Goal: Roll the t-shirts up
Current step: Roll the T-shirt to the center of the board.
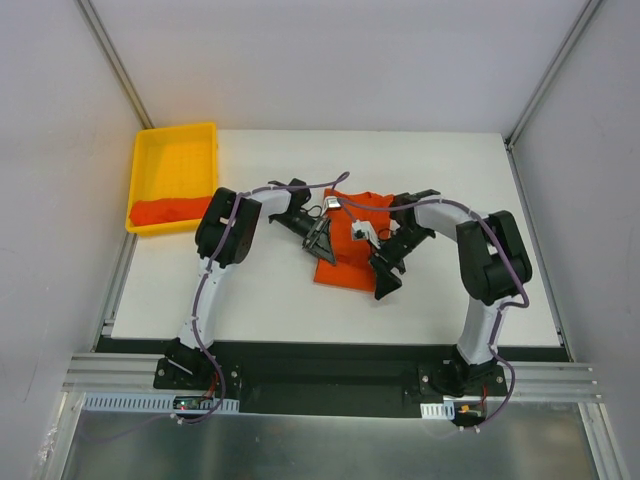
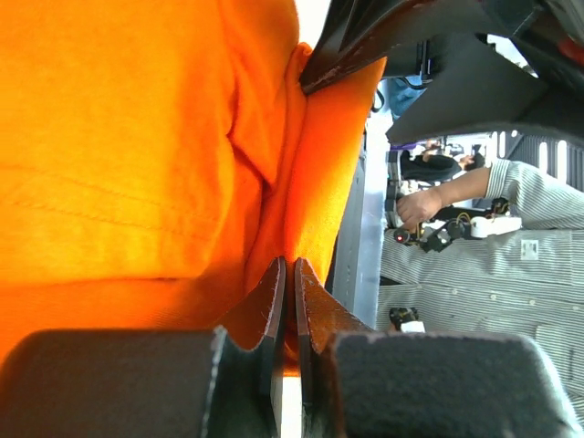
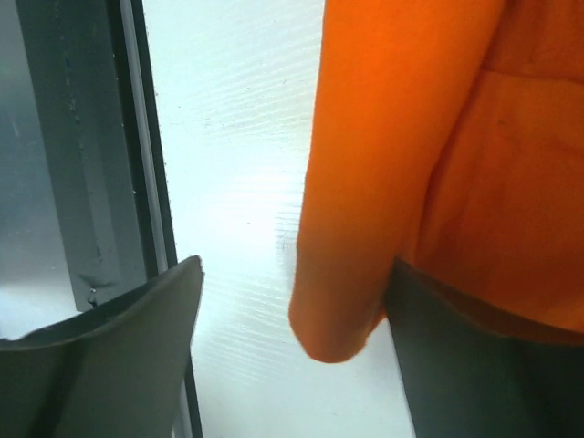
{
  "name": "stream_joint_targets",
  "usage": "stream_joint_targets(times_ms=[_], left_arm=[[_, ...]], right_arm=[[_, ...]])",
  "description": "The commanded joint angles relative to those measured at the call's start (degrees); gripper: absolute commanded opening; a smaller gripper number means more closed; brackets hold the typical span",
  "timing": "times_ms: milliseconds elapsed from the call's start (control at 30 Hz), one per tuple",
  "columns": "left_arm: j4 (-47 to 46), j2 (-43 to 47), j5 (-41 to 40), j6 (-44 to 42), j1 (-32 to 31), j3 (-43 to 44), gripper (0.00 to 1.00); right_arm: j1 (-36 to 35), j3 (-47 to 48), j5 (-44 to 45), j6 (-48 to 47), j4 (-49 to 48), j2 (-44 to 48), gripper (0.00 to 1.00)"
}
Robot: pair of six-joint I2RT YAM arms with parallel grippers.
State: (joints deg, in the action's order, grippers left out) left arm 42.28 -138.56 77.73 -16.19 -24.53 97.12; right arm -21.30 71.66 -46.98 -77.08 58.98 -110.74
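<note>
An orange t-shirt (image 1: 343,268) lies folded into a broad rectangle at the table's middle, between both grippers. My left gripper (image 1: 321,240) is at its left edge. In the left wrist view (image 2: 290,272) the jaws are shut on a raised fold of the t-shirt (image 2: 137,137). My right gripper (image 1: 386,276) is at the shirt's near right corner. In the right wrist view (image 3: 292,310) it is open, with a corner of the t-shirt (image 3: 383,182) between the fingers, against the right one. A second orange t-shirt (image 1: 166,211) lies bunched in the yellow tray.
The yellow tray (image 1: 176,160) stands at the table's far left corner. The dark rail of the table's near edge (image 3: 91,182) lies just on the near side of my right gripper. The right arm's black body (image 2: 456,64) hangs close over the shirt's right side.
</note>
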Motion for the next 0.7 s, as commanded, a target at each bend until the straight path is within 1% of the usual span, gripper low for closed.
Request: stream_joint_targets(times_ms=[0, 67, 100, 200, 300, 333, 400, 433, 533, 667], left_arm=[[0.96, -0.83, 1.45, -0.34, 0.89, 1.14, 0.0], [1.05, -0.83, 1.63, -0.25, 0.89, 1.23, 0.0], [1.05, -0.83, 1.63, -0.34, 0.89, 1.14, 0.0], [1.05, -0.31, 1.98, -1.04, 0.89, 0.53, 0.0], [1.05, 0.13, 2.42, -1.57, 0.98, -0.26, 0.0], [1.05, 0.22, 2.42, -1.92, 0.98, -0.61, 0.0], [1.13, 0.05, 1.81, -1.75, 1.07, -0.79, 0.0], [1.14, -0.04, 1.72, -1.83, 1.07, -1.05, 0.0], [1.05, 0.05, 1.72, -2.01, 1.51, -1.23, 0.0], [1.13, 0.13, 1.72, -2.01, 1.77, -1.14, 0.0]], right_arm=[[-1.29, -3.37, 5.67, 2.98, -2.38, 4.57, 0.87], [-1.64, -3.19, 6.2, 6.05, -3.95, 4.3, 0.93], [-1.99, -3.37, 6.81, 7.19, -4.74, 4.22, 0.93], [-3.04, -4.07, 9.79, 12.91, -9.14, 4.22, 0.93], [-3.31, -3.9, 12.17, 17.04, -11.43, 3.43, 0.89], [-3.31, -3.46, 12.35, 17.57, -11.52, 2.64, 0.82], [-3.4, -2.14, 12.35, 17.66, -9.59, 1.32, 0.73], [-3.48, -1.01, 12.44, 17.66, -8.98, 0.71, 0.63], [-3.66, 1.19, 12.7, 18.1, -6.43, -1.76, 0.54], [-3.57, 3.66, 12.88, 18.37, -2.65, -4.83, 0.46]])
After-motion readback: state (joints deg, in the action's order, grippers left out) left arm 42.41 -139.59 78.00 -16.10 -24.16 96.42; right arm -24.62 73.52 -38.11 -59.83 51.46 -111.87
